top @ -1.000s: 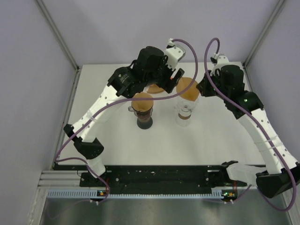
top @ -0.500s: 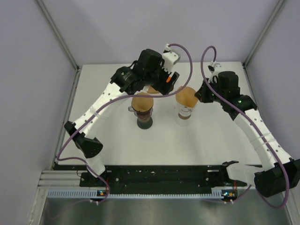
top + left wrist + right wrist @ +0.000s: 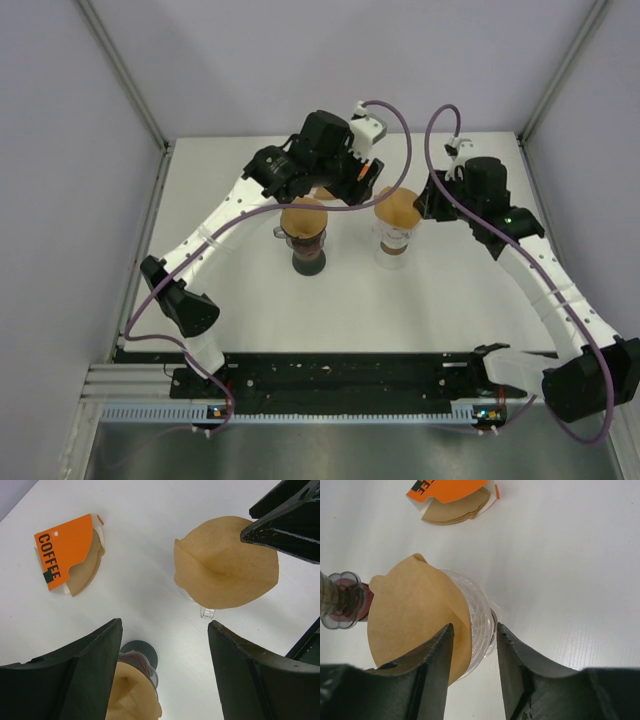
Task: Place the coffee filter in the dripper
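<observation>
A clear glass dripper (image 3: 394, 243) stands mid-table with a brown paper filter (image 3: 397, 207) resting in its top, tilted and sticking up above the rim. In the right wrist view the filter (image 3: 415, 615) and the dripper rim (image 3: 481, 615) lie between my fingers. My right gripper (image 3: 473, 628) is open, one finger over the filter and one outside the rim; it sits just right of the dripper (image 3: 428, 200). My left gripper (image 3: 350, 175) is open and empty behind the drippers, and its wrist view shows the filter (image 3: 225, 570).
A second dripper (image 3: 305, 250) on a dark base holds its own brown filter (image 3: 303, 215), left of the clear one. An orange coffee-filter pack (image 3: 65, 550) lies flat on the white table behind them, also showing in the right wrist view (image 3: 452, 492). Grey walls enclose the table.
The filter has come down from beside my right gripper onto the clear dripper. My right gripper has come down. My left gripper has come down too.
</observation>
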Tool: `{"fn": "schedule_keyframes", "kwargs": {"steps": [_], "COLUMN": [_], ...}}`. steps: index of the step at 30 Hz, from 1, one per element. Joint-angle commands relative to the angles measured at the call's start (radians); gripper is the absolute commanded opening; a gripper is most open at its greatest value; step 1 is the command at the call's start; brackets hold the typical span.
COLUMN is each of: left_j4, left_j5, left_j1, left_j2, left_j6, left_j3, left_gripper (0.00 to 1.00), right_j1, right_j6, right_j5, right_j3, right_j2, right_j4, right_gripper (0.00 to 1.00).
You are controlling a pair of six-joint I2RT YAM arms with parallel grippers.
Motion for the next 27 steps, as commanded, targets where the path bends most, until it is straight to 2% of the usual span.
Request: {"fn": "schedule_keyframes", "kwargs": {"steps": [1,6,7,10,13,15,19,22,27], "left_j4": [0.074,0.093,0.096,0.102,0.113,0.119,0.131,0.136,0.122], "left_j5": [0.027,0.013,0.007,-0.009,0.000,0.003,0.025,0.049,0.054], "left_j1": [0.006,0.006,0.007,0.007,0.007,0.007,0.006,0.004,0.004], "left_j2": [-0.015,-0.004,-0.003,0.000,0.003,0.006,0.005,0.017,0.060], "left_j6": [-0.028,-0.037,-0.037,-0.077,-0.098,-0.115,-0.129,-0.138,-0.158], "left_j3": [-0.008,-0.005,-0.006,-0.015,-0.029,-0.037,-0.064,-0.069,-0.026], "left_gripper": [0.74,0.73,0.72,0.69,0.66,0.65,0.63,0.61,0.52], "right_j1": [-0.008,-0.008,-0.008,-0.008,-0.007,-0.007,-0.004,-0.005,-0.005], "right_j6": [-0.071,-0.137,-0.142,-0.153,-0.150,-0.136,-0.128,-0.136,-0.125], "right_j5": [0.054,0.086,0.080,0.011,-0.045,-0.010,0.069,0.084,0.034], "right_j3": [0.037,0.095,0.107,0.141,0.172,0.201,0.227,0.204,0.150], "right_j2": [-0.053,-0.068,-0.070,-0.068,-0.039,-0.004,0.042,0.030,0.016], "right_j4": [0.057,0.056,0.057,0.054,0.024,-0.025,-0.104,-0.087,-0.050], "right_gripper": [0.43,0.49,0.45,0.24,0.16,0.17,0.33,0.35,0.39]}}
